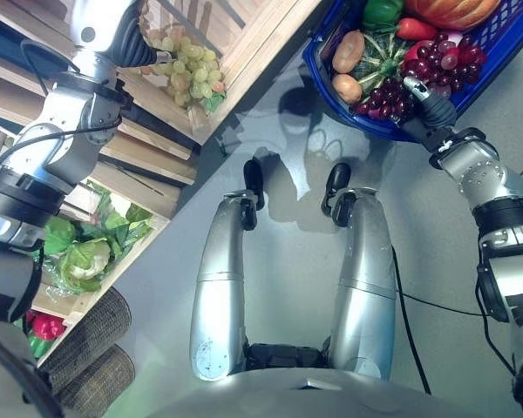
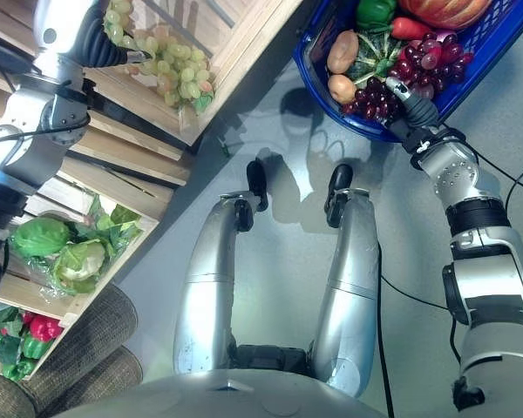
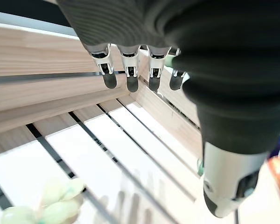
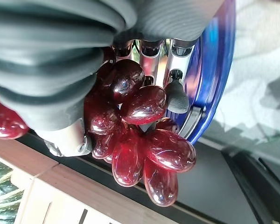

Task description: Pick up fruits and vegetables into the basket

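Red grapes (image 4: 135, 140) in right hand (image 4: 60, 70) (wrist view), blue basket (image 1: 318, 61), left hand (image 3: 130, 77) open over crate (image 3: 60, 107).

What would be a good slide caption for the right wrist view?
The right hand curls round a bunch of red grapes beside the blue basket rim.

A blue basket (image 2: 318, 74) holds red grapes (image 2: 376, 97), potatoes (image 2: 342, 52), a green pepper (image 2: 375, 10) and a pumpkin (image 2: 443, 10). The right hand (image 2: 414, 109) rests at its rim. The left hand (image 2: 96, 39) is beside green grapes (image 2: 170, 74) in a wooden crate (image 2: 244, 43). Cabbages (image 2: 61, 248) lie on a lower shelf.
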Available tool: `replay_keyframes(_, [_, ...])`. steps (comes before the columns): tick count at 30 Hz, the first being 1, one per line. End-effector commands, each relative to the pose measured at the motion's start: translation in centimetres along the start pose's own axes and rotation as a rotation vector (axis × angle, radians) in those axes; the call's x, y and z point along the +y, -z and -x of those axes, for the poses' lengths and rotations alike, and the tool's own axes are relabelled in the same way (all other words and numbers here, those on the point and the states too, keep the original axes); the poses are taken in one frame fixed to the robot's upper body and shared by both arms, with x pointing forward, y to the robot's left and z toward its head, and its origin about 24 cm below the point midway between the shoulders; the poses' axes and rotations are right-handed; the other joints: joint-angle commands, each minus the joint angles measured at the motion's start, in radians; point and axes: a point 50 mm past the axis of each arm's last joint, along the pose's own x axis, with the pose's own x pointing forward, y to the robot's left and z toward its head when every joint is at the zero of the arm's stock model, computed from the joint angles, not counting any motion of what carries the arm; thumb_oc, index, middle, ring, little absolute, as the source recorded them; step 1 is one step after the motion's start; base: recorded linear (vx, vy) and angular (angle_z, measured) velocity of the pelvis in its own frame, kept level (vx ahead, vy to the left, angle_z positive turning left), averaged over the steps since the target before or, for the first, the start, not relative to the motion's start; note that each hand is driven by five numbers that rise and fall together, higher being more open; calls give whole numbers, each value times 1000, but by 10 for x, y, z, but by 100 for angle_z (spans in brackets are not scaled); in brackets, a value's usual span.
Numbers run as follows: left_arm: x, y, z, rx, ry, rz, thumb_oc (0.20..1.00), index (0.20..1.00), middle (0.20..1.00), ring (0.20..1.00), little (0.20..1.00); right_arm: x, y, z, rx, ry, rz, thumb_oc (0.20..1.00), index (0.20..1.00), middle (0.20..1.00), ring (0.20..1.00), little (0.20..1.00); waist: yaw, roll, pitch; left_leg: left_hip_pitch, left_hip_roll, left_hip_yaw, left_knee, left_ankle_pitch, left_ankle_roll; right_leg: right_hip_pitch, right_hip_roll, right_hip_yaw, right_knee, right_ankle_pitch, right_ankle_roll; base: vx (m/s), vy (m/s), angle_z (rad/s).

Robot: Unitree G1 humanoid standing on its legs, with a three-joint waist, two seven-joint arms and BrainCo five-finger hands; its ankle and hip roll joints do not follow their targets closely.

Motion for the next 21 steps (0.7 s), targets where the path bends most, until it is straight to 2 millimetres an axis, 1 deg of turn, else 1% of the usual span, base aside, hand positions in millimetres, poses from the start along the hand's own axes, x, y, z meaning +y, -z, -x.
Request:
replay_keyframes(1, [11, 21, -8, 113, -22, -129, 1000, 1000, 1000, 1000, 1000, 7, -29, 2, -49, -68, -17, 200, 200, 200, 200, 200, -31, 117, -48, 33, -15, 67, -73, -64, 39, 30, 50, -18, -40, -19, 72, -14, 52, -5])
replay_keyframes(2, [8, 23, -9, 122, 4, -160, 1000, 1000, 1000, 1000, 1000, 7, -31, 1, -52, -59, -32, 200, 200, 200, 200, 200, -34, 118, -48, 29, -15, 68, -76, -62, 38, 24, 51, -16, -43, -16, 73, -8, 52, -7])
replay_keyframes(3, [6, 25, -9, 127, 31, -188, 1000, 1000, 1000, 1000, 1000, 7, -33, 0, -64, -38, -50, 479, 479, 479, 479, 479, -36, 119, -48, 26, -15, 70, -78, -61, 37, 19, 52, -14, -44, -14, 74, -2, 49, -5])
replay_keyframes(4, [3, 25, -9, 134, 59, -211, 1000, 1000, 1000, 1000, 1000, 6, -35, 0, -82, -11, -70, 1000, 1000, 1000, 1000, 1000, -39, 121, -48, 23, -13, 72, -79, -60, 35, 13, 53, -11, -44, -12, 76, 3, 34, -6])
replay_keyframes(6, [-1, 25, -10, 135, 81, -231, 1000, 1000, 1000, 1000, 1000, 4, -38, 0, -102, 14, -74, 1000, 1000, 1000, 1000, 1000, -42, 123, -48, 21, -12, 75, -80, -59, 34, 8, 53, -9, -44, -10, 78, 3, 38, -5])
replay_keyframes(8, [-5, 25, -11, 125, 120, -317, 1000, 1000, 1000, 1000, 1000, 11, -42, -2, -124, -23, -89, 1000, 1000, 1000, 1000, 1000, -46, 128, -48, 17, -11, 79, -85, -56, 32, -2, 55, -3, -49, -8, 78, -1, 68, -4])
replay_keyframes(10, [-7, 28, -11, 120, 142, -386, 1000, 1000, 1000, 1000, 1000, 14, -45, -3, -137, -31, -42, 1000, 1000, 1000, 1000, 1000, -53, 129, -48, 14, -8, 84, -92, -55, 28, -8, 56, 2, -55, -5, 80, -5, 69, -7])
replay_keyframes(12, [-8, 29, -12, 122, 166, -457, 1000, 1000, 1000, 1000, 1000, 17, -48, -4, -137, -28, 49, 1000, 1000, 1000, 1000, 1000, -60, 129, -48, 12, -7, 90, -97, -53, 27, -15, 59, 6, -60, -1, 82, 0, 60, -11])
replay_keyframes(16, [-5, 35, -15, 134, 199, -580, 1000, 1000, 1000, 1000, 1000, 21, -55, -3, -122, 11, 317, 1000, 1000, 1000, 1000, 1000, -74, 124, -48, 6, 1, 101, -99, -53, 27, -24, 61, 12, -72, 6, 82, 3, 48, -11])
replay_keyframes(17, [-5, 37, -15, 138, 209, -600, 1000, 1000, 1000, 1000, 1000, 22, -57, -2, -127, 19, 360, 1000, 1000, 1000, 1000, 1000, -76, 122, -48, 7, 3, 104, -101, -53, 26, -25, 62, 13, -75, 8, 83, -1, 52, -8])
replay_keyframes(19, [-7, 43, -11, 149, 246, -662, 1000, 1000, 1000, 1000, 1000, 29, -65, 1, -150, 1, 496, 1000, 1000, 1000, 1000, 1000, -87, 118, -48, 9, 8, 111, -110, -50, 27, -27, 65, 17, -87, 12, 81, 1, 70, -11])
replay_keyframes(20, [-9, 45, -9, 156, 264, -672, 1000, 1000, 1000, 1000, 1000, 31, -66, 2, -167, -5, 525, 1000, 1000, 1000, 1000, 1000, -91, 117, -48, 11, 9, 113, -114, -50, 27, -26, 66, 18, -92, 14, 81, 2, 86, -16])
replay_keyframes(21, [-13, 51, -3, 183, 302, -687, 1000, 1000, 1000, 1000, 1000, 38, -68, 5, -201, -24, 570, 1000, 1000, 1000, 1000, 1000, -100, 113, -48, 13, 10, 117, -121, -49, 27, -27, 69, 22, -99, 16, 82, -2, 94, -18])
